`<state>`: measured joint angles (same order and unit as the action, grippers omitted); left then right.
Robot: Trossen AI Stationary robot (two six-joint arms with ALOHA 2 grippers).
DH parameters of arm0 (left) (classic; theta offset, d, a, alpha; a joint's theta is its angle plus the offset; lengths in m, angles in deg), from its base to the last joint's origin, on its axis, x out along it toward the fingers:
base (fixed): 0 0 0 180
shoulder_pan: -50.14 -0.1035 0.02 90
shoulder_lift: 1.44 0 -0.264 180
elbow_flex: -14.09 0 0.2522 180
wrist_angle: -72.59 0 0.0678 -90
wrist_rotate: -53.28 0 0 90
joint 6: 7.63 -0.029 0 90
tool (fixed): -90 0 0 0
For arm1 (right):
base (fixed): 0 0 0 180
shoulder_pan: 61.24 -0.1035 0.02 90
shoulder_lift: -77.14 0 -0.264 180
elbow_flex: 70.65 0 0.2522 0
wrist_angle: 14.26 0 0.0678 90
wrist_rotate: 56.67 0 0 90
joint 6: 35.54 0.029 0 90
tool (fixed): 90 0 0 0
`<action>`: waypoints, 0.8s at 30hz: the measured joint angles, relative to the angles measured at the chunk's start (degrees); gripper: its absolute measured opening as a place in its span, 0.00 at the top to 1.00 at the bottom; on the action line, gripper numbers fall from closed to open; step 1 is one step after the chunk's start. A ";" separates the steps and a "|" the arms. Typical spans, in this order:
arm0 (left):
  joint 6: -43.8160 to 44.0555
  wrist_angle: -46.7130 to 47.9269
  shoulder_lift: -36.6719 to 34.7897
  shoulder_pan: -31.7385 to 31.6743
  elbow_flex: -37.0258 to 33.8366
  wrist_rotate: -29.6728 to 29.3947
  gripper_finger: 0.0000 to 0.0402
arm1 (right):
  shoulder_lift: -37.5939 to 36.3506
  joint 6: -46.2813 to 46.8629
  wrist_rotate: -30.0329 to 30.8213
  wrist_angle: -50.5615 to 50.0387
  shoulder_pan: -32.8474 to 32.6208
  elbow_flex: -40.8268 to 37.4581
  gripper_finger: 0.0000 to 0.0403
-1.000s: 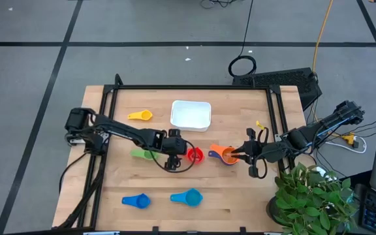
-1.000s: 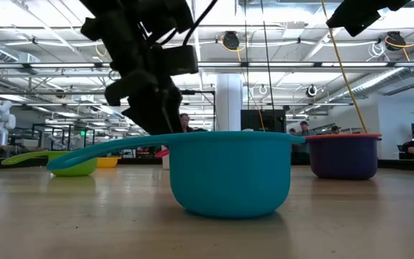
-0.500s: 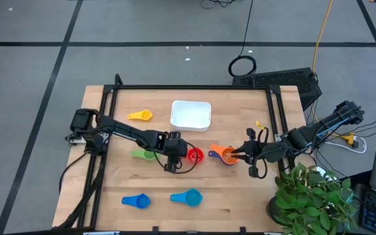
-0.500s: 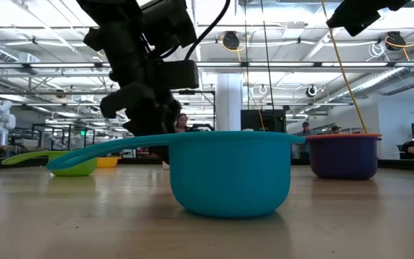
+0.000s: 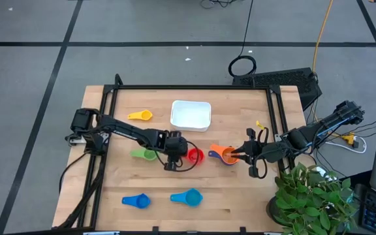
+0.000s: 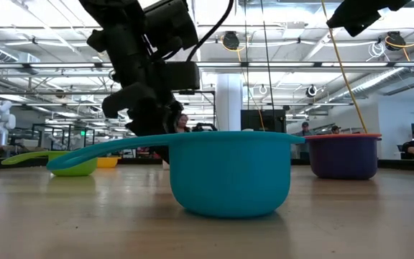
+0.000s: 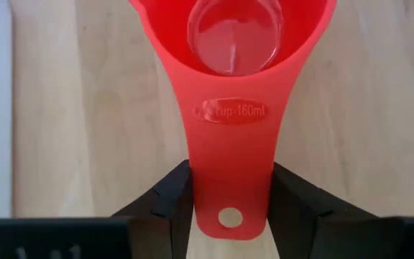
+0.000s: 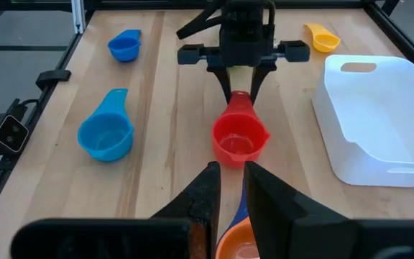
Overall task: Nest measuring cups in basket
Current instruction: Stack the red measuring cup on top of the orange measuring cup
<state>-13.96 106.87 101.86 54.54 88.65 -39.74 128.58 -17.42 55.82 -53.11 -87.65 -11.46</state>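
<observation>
basket [image 5: 191, 115] white and bare of cups in the high view, at the far middle of the table [image 5: 240, 196]; the yellow cup [image 5: 140, 115] lies just to its left, the green cup [image 5: 143, 154] under the left arm, the blue cup [image 5: 136, 201] and light blue cup [image 5: 187, 196] near the front edge; the left gripper [image 5: 177, 155] sits at the handle of the red cup [image 5: 195, 156], and the right gripper [image 5: 239, 155] above the orange cup [image 5: 226, 155], which rests in a navy one.

low view: the light blue cup fills the foreground; the left gripper hangs behind it, close to the wood; the navy cup [image 6: 341, 155] with an orange rim stands at the right.

left wrist view: the fingers [image 7: 165, 205] flank the red handle on both sides, touching or nearly so; whether they pinch it firmly i cannot tell; the cup stands flat on the table.

right wrist view: the right fingers [image 8: 208, 188] sit close together well above the orange-and-navy pair, not gripping it; the red cup stands just ahead.

risks, as i judge them: a shallow hold near the handle's end may let the red cup swing or slip when lifted; both arms are close, so moving together could knock the cups or each other.
</observation>
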 joint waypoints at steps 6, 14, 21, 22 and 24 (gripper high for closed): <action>-2.57 7.92 -0.19 0.00 8.74 -1.59 0.65 | 0.00 -0.36 0.03 0.00 0.00 -0.02 0.86; -8.59 11.35 -0.24 0.02 20.94 -1.69 0.63 | -1.77 -0.41 0.08 0.39 0.02 -0.03 0.86; -12.34 7.86 1.13 -0.75 25.30 0.20 0.66 | -7.85 -1.87 6.59 2.66 0.02 -0.07 0.86; -12.66 6.43 1.34 -0.95 25.85 0.67 0.65 | -8.71 -2.78 7.62 3.54 0.02 -0.07 0.86; -13.18 6.38 1.85 -1.20 26.63 0.90 0.63 | -10.08 -5.19 7.81 5.68 0.02 -0.07 0.86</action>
<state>-27.14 113.25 103.71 53.34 115.29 -38.83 118.50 -22.61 63.63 -47.43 -87.63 -11.53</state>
